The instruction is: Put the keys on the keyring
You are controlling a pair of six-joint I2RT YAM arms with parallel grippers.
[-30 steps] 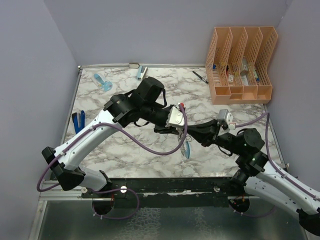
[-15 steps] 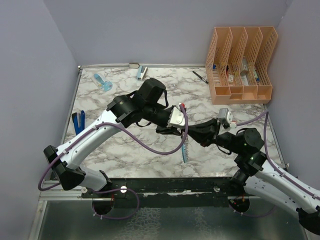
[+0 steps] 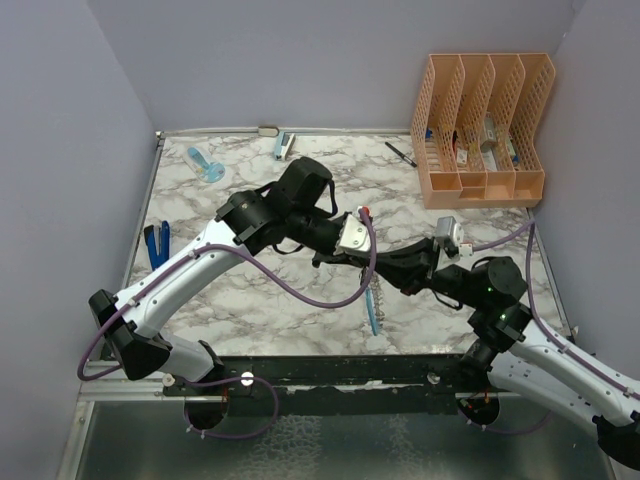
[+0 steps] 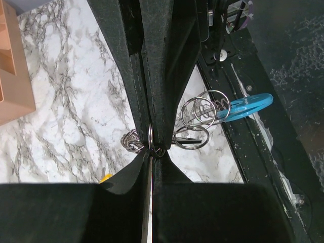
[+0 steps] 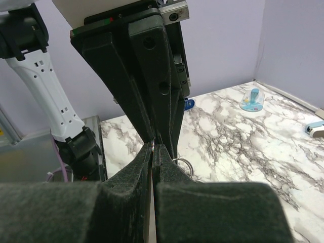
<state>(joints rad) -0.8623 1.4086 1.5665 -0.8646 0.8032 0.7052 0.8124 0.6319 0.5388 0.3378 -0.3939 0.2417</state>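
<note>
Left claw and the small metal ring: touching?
Touching. Left wrist view shows the left claw shut, with the small metal ring pinched at its fingertips.

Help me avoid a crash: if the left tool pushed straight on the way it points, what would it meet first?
The right tool, tip to tip with the left tool; both seem shut on the same thin metal ring, with hardly any gap.

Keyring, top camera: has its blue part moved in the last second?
Yes. The keyring now has its blue part slightly lower in the view, with the tip nearer the black front rail.
</note>
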